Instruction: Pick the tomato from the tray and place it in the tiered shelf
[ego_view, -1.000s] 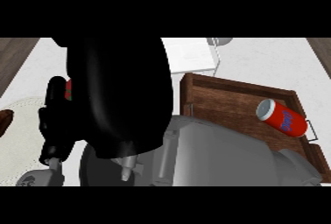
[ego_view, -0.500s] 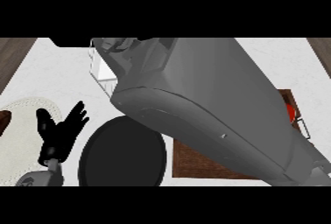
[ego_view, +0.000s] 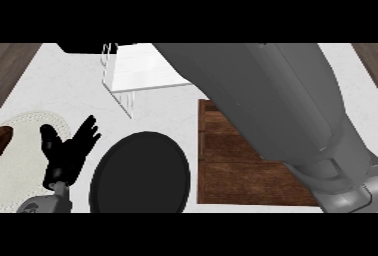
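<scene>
A grey right forearm (ego_view: 280, 115) sweeps across the wooden tray (ego_view: 236, 185) toward the white tiered shelf (ego_view: 144, 70) at the counter's far edge, its hand out of sight at the top of the view, so whether it grips anything cannot be told, and the tomato itself shows nowhere. The step in hand looks like the carry to the shelf, and the next move would call for lowering between the shelf's thin uprights. The left hand (ego_view: 68, 150) rests open at lower left, fingers up, beside a black round plate (ego_view: 140, 175) and over a pale mat (ego_view: 22, 160), with bare counter between plate and shelf.
</scene>
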